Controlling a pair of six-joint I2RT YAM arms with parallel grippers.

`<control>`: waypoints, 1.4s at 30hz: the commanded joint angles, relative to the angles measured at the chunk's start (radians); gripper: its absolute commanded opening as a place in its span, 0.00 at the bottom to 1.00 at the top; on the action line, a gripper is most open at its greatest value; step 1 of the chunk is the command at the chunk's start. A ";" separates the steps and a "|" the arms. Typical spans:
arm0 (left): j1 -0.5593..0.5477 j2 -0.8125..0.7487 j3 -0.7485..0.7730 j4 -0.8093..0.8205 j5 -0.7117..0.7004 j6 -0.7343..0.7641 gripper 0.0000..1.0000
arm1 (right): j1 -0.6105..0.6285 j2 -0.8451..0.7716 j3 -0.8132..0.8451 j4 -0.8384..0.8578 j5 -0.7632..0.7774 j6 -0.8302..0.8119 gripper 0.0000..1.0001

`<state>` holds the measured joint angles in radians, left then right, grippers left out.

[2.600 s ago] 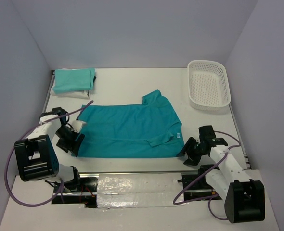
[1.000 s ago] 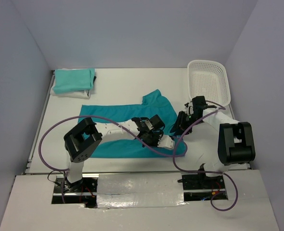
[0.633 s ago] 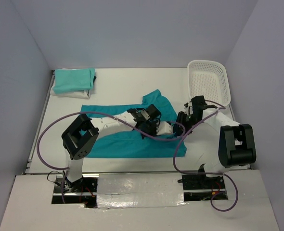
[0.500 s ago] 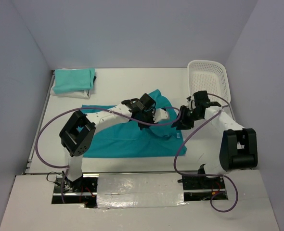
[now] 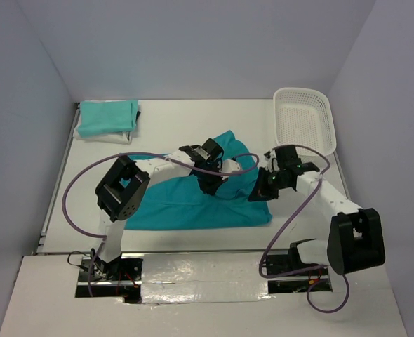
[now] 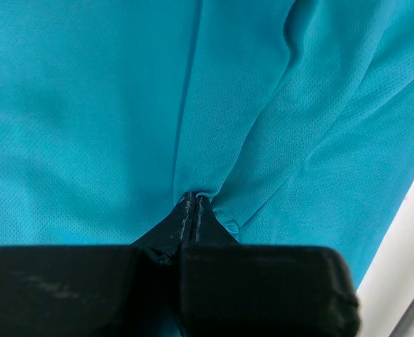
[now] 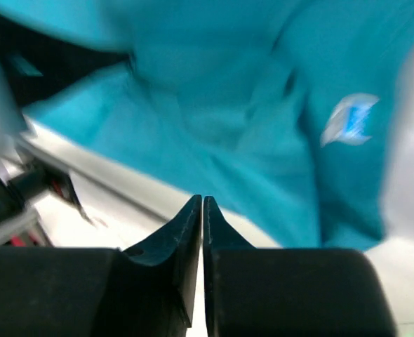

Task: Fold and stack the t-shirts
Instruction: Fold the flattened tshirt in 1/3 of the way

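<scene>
Top external: left arm (image 5: 166, 163) stretched across teal t-shirt (image 5: 186, 208).

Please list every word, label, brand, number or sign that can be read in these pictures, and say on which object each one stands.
No text can be read in any view.
The small white-and-blue tag on the teal t-shirt: print too blurred to read.
The white basket: no writing visible.
The folded shirts at the far left corner: no print visible from above.
</scene>
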<state>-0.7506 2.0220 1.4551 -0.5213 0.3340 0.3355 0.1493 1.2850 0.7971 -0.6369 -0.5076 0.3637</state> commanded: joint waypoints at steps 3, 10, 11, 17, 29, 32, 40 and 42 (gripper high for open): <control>0.023 0.006 0.022 0.012 0.076 -0.078 0.02 | 0.075 0.022 -0.104 0.156 -0.086 0.113 0.03; 0.030 -0.002 -0.015 0.038 0.080 -0.115 0.03 | 0.090 0.201 -0.064 0.276 -0.085 0.193 0.00; 0.030 -0.003 -0.019 0.043 0.082 -0.119 0.03 | 0.088 0.217 -0.052 0.285 -0.088 0.196 0.00; 0.036 0.000 -0.029 0.058 0.082 -0.142 0.03 | 0.088 0.345 0.037 0.328 -0.049 0.228 0.00; 0.100 0.018 0.007 0.018 0.086 -0.173 0.27 | 0.042 0.428 0.022 0.477 -0.034 0.385 0.00; 0.129 0.014 0.008 0.010 0.089 -0.187 0.28 | 0.023 0.436 0.025 0.514 -0.023 0.420 0.00; 0.186 -0.017 0.047 -0.035 0.144 -0.188 0.36 | 0.021 0.435 0.149 0.384 0.041 0.325 0.00; 0.200 -0.051 0.065 -0.058 0.155 -0.179 0.41 | 0.024 0.410 0.191 0.317 0.049 0.273 0.03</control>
<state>-0.5602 2.0243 1.4631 -0.5411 0.4240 0.1562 0.1719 1.7397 0.9195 -0.2382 -0.4885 0.7101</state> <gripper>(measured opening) 0.398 0.016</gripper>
